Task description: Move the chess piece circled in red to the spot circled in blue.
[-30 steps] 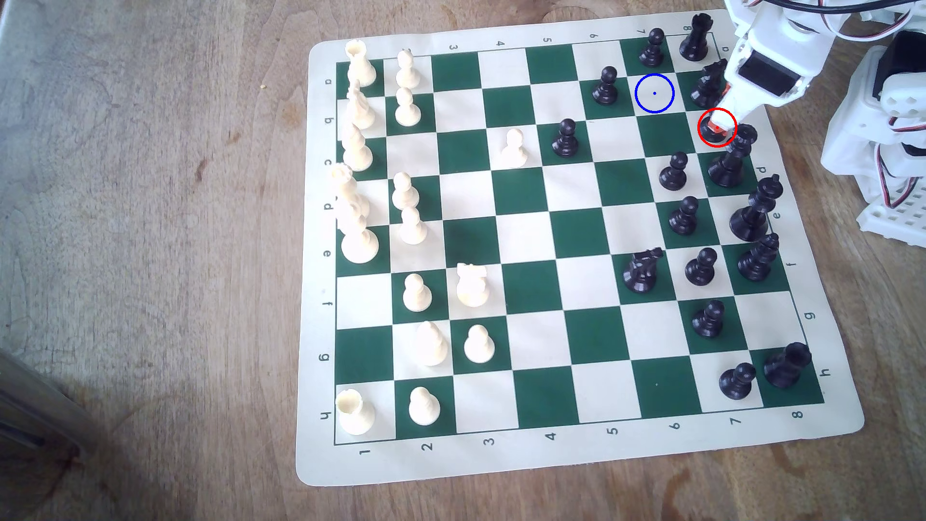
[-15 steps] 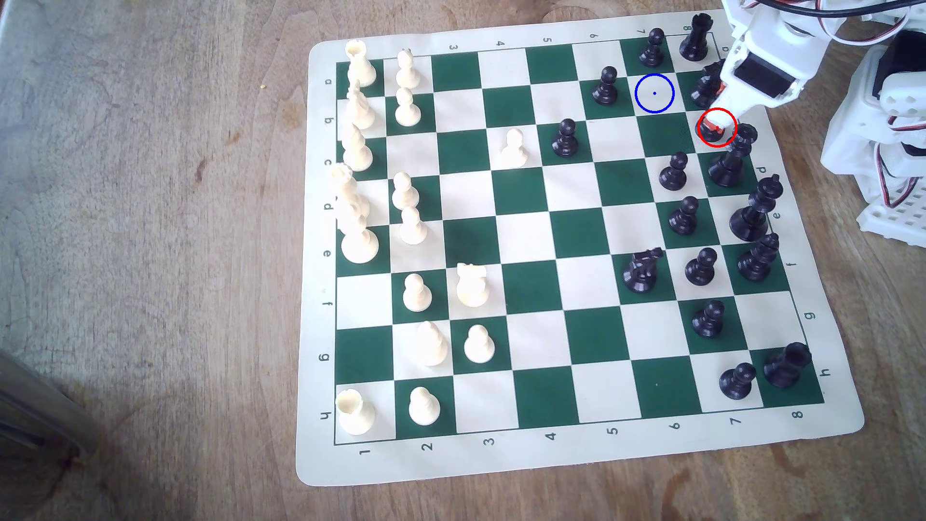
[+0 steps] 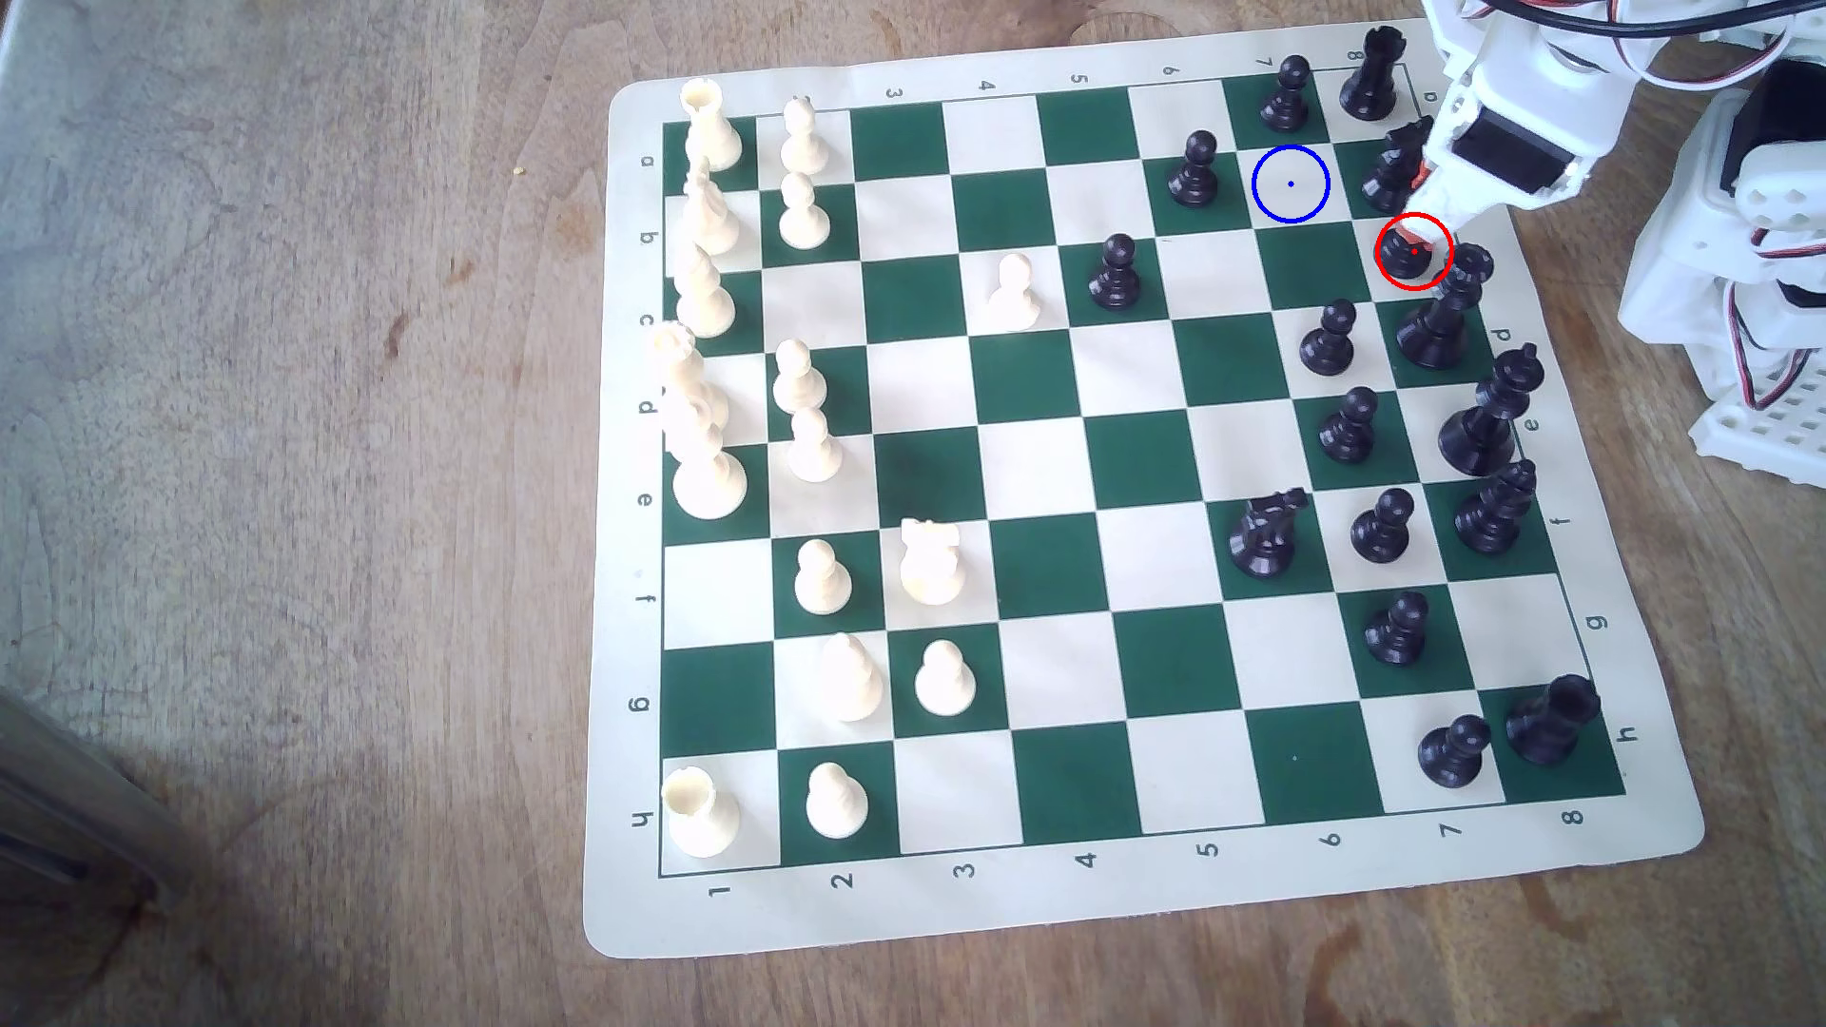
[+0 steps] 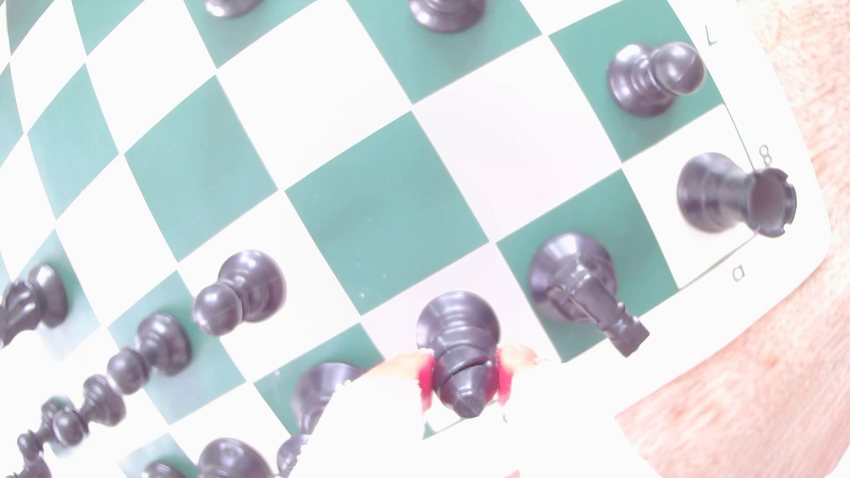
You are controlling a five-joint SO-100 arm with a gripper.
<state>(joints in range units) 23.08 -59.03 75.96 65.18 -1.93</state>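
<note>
— What carries it all?

— A worn, brown wooden table (image 3: 296, 444) with grey scuffs. Directly below the fingers (image 3: 1452, 202) lies a cream vinyl chess mat (image 3: 632, 928) printed with dark green and cream squares, flat on the wood.

— And between the fingers?

— A slim black bishop (image 3: 1401, 259), its mitre held between them, its round base on the mat's edge rank.

— Anything off the mat?

— Behind the fingers, beside the mat's border, the arm's white plastic base (image 3: 1759, 434) sits on the table. Well away from them, past the mat's far side, lies a tiny yellowish crumb (image 3: 518, 170).
</note>
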